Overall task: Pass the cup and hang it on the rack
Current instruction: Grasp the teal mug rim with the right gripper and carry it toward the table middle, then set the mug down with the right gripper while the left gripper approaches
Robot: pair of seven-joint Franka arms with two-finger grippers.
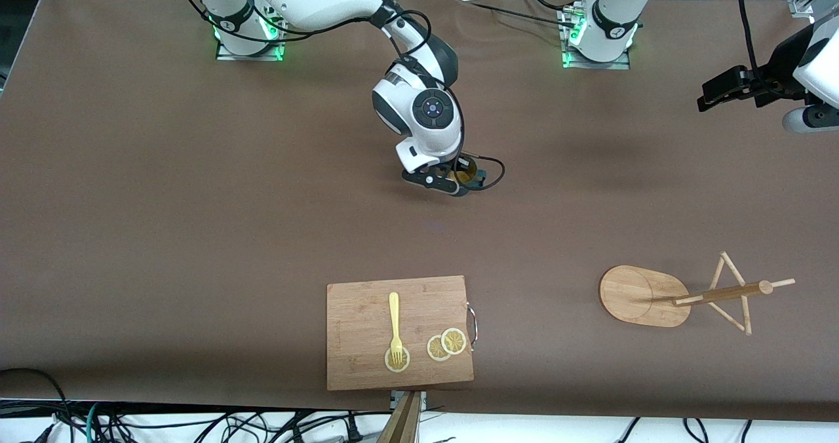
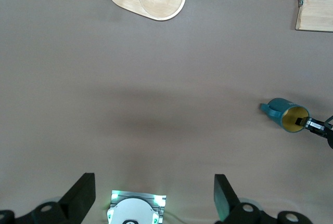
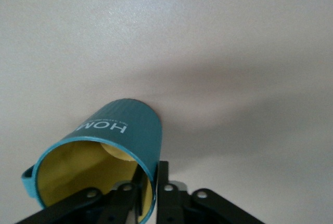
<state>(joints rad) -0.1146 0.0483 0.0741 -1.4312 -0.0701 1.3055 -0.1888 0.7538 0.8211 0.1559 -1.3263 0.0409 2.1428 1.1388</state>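
- Cup (image 3: 122, 130), a small dark teal mug with a mustard-yellow inside, white lettering and 1 side handle, sits at mid-table, farther from the front camera than the rectangular wooden cutting board (image 1: 367, 358).
- Right gripper (image 3: 150, 182) pinches the cup's rim, 1 black finger inside the wall and 1 outside.
- Left gripper (image 2: 154, 195) hangs over the table at the left arm's end, its 2 fingers spread wide and holding nothing.
- Rack (image 1: 645, 295), a light bamboo stand with an oval flat base, central post and thin angled pegs, stands near the left arm's end, beside the board.
- On the board lie a yellow fork (image 1: 394, 322) and 3 lemon slices (image 1: 446, 345).
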